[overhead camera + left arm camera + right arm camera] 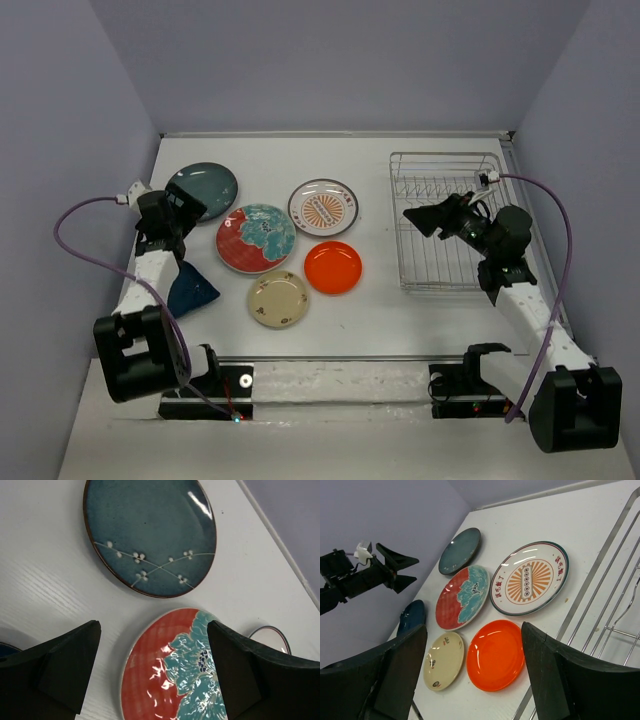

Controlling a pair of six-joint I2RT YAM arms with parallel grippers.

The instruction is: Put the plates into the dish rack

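Top external: both jaws wide open, empty. L jaws frame red floral plate (170, 670), teal-grey plate (150, 530) just beyond; R jaws at dish rack (430, 178) edge, orange-red plate (495, 655) btwn them. Plates flat on desk (400, 320).

Dark blue plate (196, 290) half behind left arm (148, 278) (top view), floral plate (160, 667) cropped by left wrist view

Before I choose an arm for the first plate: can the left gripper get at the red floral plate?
Probably yes: the left gripper hangs open to the left of the red floral plate, with nothing between them; the teal-grey plate lies apart.
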